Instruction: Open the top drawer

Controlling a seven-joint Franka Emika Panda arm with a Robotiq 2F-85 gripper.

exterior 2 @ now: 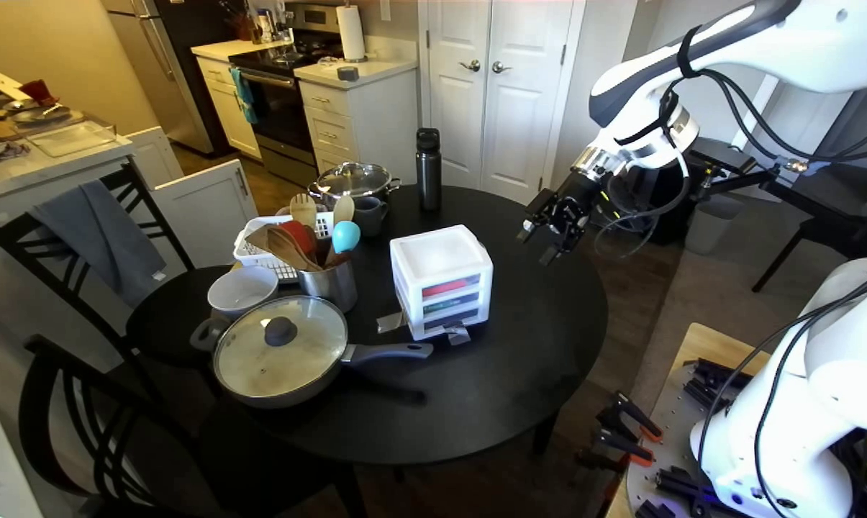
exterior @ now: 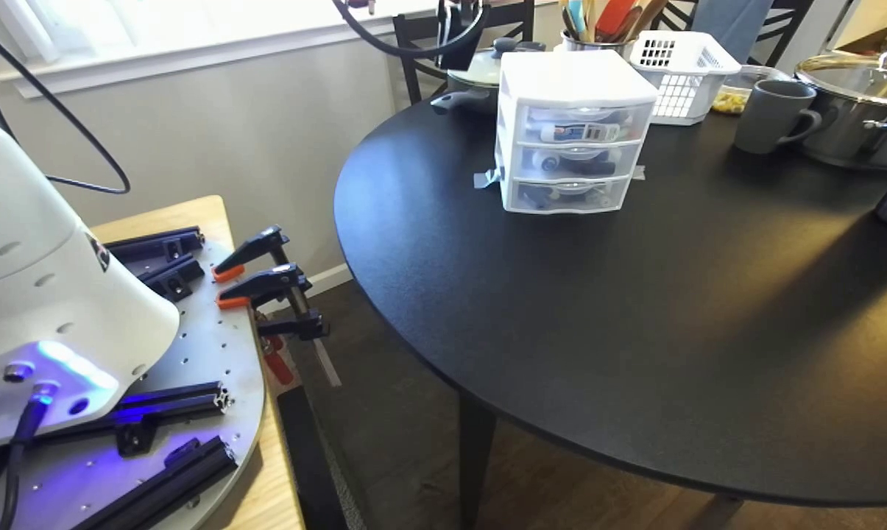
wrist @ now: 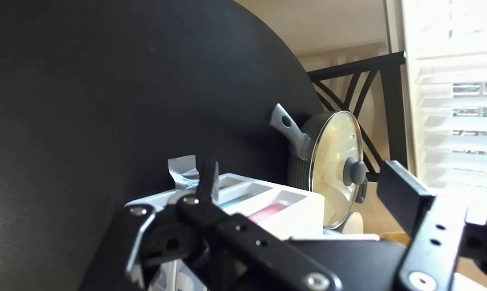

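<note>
The white-framed organiser [exterior: 572, 77] stands upright on the black table, taped at its sides. Its top drawer [exterior: 579, 125], translucent with a white labelled tube showing through, is closed, level with the two drawers below. In an exterior view the top drawer [exterior 2: 451, 286] shows only through a side opening, with something red inside; its front faces away. My gripper [exterior 2: 537, 244] is open and empty, in the air on the organiser's front side, apart from it. In the wrist view the open gripper [wrist: 302, 178] has its left finger partly covering the organiser [wrist: 300, 218]; the top drawer's front is hidden there.
A lidded pan [exterior 2: 282, 352] stands behind the organiser, its handle pointing past it. A utensil holder [exterior 2: 330, 288], white basket [exterior: 682, 73], grey mug [exterior: 771, 118], steel pot [exterior: 855, 125] and dark bottle [exterior 2: 429, 173] stand on the table [exterior: 561, 309].
</note>
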